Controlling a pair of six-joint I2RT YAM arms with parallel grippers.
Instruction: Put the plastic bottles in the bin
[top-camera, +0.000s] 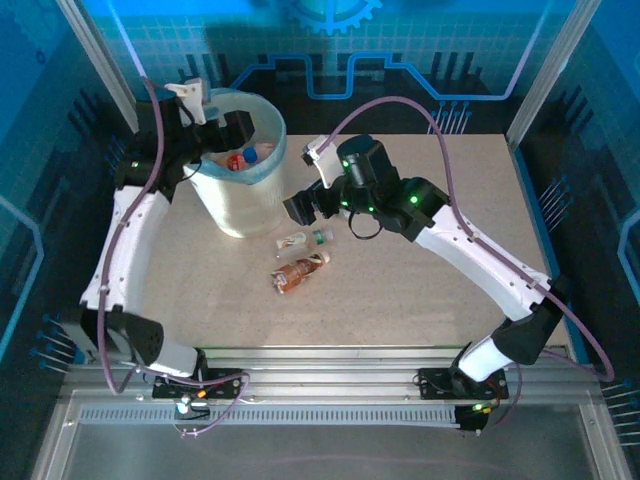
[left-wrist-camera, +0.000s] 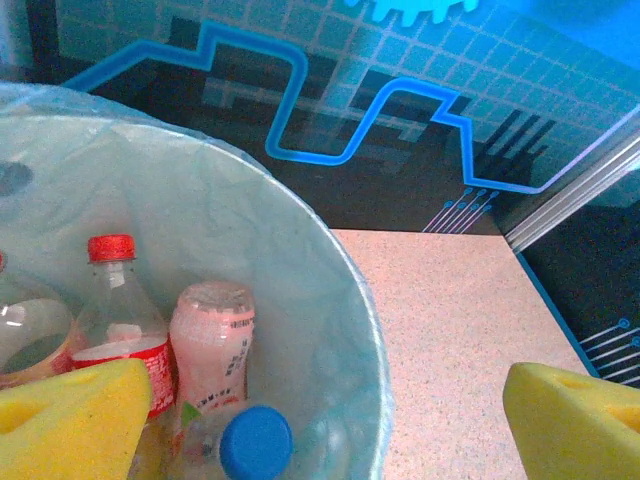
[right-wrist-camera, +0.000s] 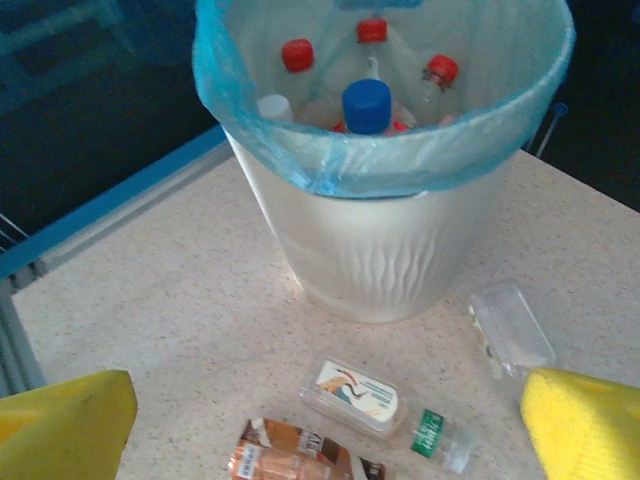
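My left gripper (left-wrist-camera: 320, 432) hangs spread wide, empty, over the bin (left-wrist-camera: 340, 300). My right gripper (right-wrist-camera: 325, 440) gapes wide near the green-capped bottle (right-wrist-camera: 370, 405) and the brown-labelled bottle (right-wrist-camera: 290, 460).

A: Bin (right-wrist-camera: 380, 250): white plastic, satin sheen, wavy ribbing moulded into the wall. Liner (right-wrist-camera: 230, 110): thin translucent blue film, crinkled.
B: Bottles inside?
A: Mostly clear glossy plastic. Pink bottle (left-wrist-camera: 212, 350) is opaque with a matt wrap. Blue cap (right-wrist-camera: 366, 104) is smooth hard plastic.
B: On the table, 5 o'clock from the bin?
A: Clear bottle (right-wrist-camera: 380, 410) has a paper-look label. Brown bottle (right-wrist-camera: 300, 462) has a shiny wrap. Table (top-camera: 420, 290): speckled stone look, matt.
B: Rig?
A: Finger pads (left-wrist-camera: 70, 420): yellow foam, porous. Rail (top-camera: 330, 372) at 6 o'clock: bare ribbed aluminium. Left arm shell (top-camera: 125, 240): glossy white plastic.
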